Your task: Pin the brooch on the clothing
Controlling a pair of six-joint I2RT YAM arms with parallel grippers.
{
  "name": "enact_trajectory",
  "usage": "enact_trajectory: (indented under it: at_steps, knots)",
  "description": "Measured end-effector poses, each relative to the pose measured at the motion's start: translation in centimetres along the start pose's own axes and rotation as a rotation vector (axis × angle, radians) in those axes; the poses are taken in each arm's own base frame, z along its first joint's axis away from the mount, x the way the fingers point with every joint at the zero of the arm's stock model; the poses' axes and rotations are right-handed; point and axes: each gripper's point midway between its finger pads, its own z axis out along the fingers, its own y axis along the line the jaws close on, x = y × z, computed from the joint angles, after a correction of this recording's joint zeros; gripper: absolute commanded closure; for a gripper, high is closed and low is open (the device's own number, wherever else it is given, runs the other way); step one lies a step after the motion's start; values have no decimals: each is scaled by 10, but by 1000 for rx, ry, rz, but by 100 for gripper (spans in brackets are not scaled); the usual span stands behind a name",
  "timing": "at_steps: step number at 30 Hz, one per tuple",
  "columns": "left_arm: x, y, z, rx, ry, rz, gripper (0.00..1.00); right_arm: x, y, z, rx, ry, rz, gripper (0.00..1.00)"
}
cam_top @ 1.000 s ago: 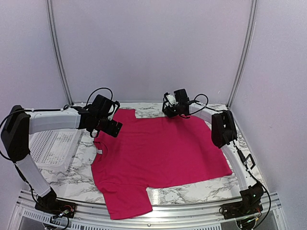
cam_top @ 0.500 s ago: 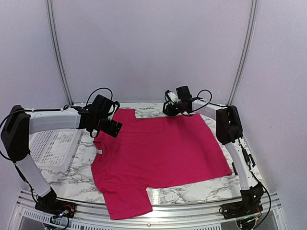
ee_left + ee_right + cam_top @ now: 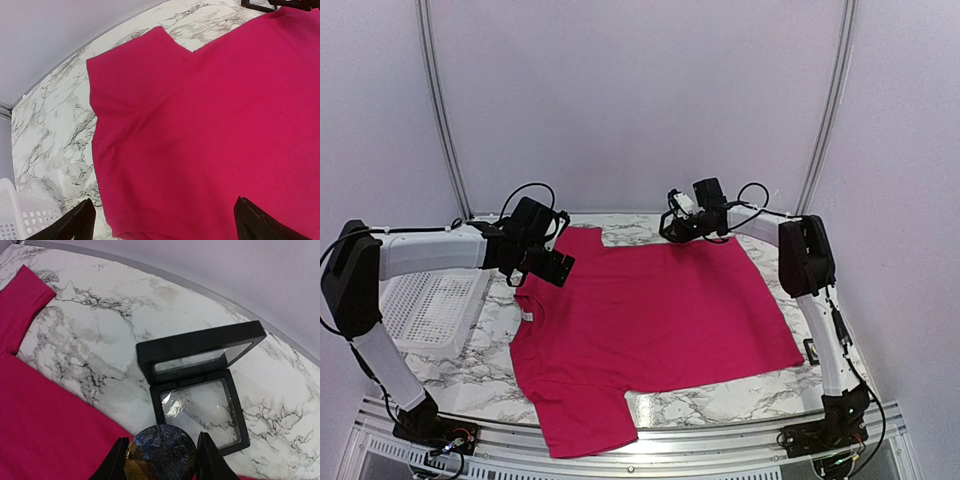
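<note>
Shirt flat on desk, brooch gripped at far edge

Pale lilac walls (image 3: 640,100) enclose a white, grey-veined marble desk (image 3: 720,405). The magenta-pink T-shirt (image 3: 660,310) lies flat across most of it, short sleeves spread, neck and small white label toward the left. A white mesh basket (image 3: 430,305) sits at the desk's left side. The left fingers (image 3: 75,225) stand wide apart above the far shoulder. A black box (image 3: 200,385) lies open beside the shirt's far edge. The right fingers (image 3: 116,462) are clamped on the round, dark iridescent brooch (image 3: 160,452).
</note>
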Motion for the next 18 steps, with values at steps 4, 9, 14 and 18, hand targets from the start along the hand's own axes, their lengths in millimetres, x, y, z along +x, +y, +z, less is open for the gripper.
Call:
enact_trajectory:
  at_steps: [4, 9, 14, 18]
  knots:
    - [-9, -5, -10, 46, -37, 17, 3, 5, 17, -30, -63, 24, -16, 94]
    - [-33, -30, -46, 152, -215, 175, 4, -13, 44, -82, -150, -19, -72, 95]
    - [-48, -86, -108, 307, -512, 520, 8, -14, 84, -135, -272, -52, -142, 95]
    - [-62, -107, -139, 334, -697, 764, 16, -1, 141, -173, -407, -52, -219, 95]
